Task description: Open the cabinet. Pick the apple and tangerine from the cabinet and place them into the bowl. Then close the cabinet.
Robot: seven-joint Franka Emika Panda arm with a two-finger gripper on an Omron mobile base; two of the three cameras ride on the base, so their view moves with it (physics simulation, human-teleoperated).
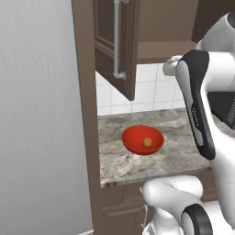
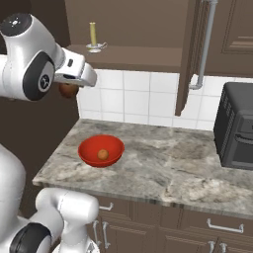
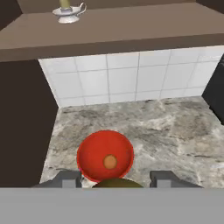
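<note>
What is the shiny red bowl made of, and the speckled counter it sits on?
The wide, glossy red bowl looks like glazed ceramic or smooth plastic: soft highlights, even colour; the look can't settle which. The mottled grey-brown countertop looks like polished stone, perhaps granite, from its cloudy veining.

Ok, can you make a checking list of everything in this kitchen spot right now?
Surface: grey marbled counter, with the bowl standing on it.
Job's things: cabinet door open; tangerine lying in the red bowl; apple held up in the air.
Clutter: candle holder on the cabinet shelf; black oven on the counter.
Tool: shut on the apple.
Cables: nothing seen.
Surroundings: white tiled wall; brown base cabinets.
</note>
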